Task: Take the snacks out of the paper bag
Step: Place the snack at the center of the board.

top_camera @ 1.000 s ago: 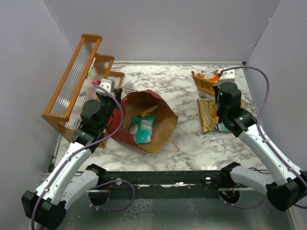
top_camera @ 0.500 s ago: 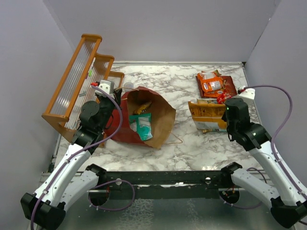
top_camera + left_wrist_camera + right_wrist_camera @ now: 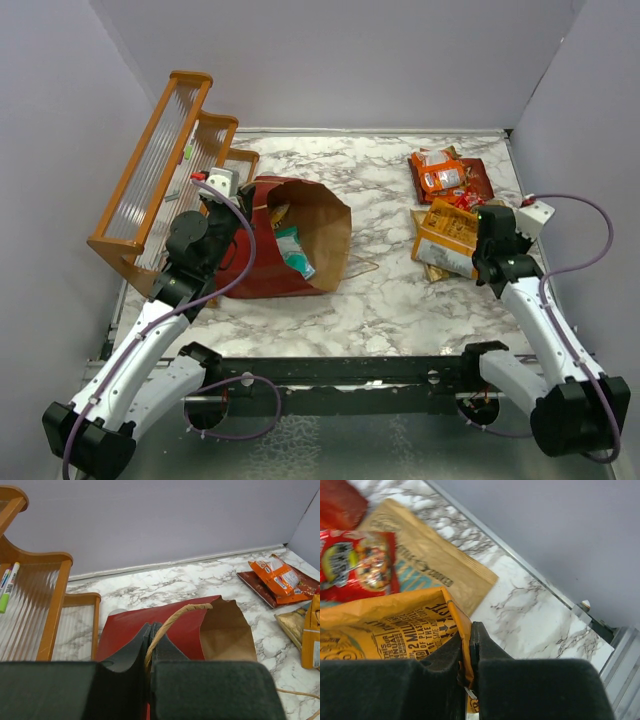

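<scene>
The dark red paper bag (image 3: 262, 262) lies on its side at the left, its brown mouth open to the right; it also shows in the left wrist view (image 3: 180, 630). A teal packet (image 3: 289, 250) and a small orange one (image 3: 279, 212) sit inside. My left gripper (image 3: 150, 630) is shut on the bag's twine handle (image 3: 172, 619). My right gripper (image 3: 467, 640) is shut on the edge of the large orange-yellow chip bag (image 3: 400, 630), held tilted above the table (image 3: 445, 232). An orange packet (image 3: 441, 176) and the dark red Doritos bag (image 3: 476, 178) lie at the far right.
The orange wooden rack (image 3: 170, 170) stands at the far left, close behind the left arm, with markers (image 3: 9, 585) in it. A flat brown-gold packet (image 3: 427, 560) and a small red packet (image 3: 357, 565) lie under the held chip bag. Grey walls enclose the marble table (image 3: 390, 290).
My right gripper has pulled back to the right and lowered the orange-yellow chip bag. My left gripper has stayed in place, still holding the bag's handle.
</scene>
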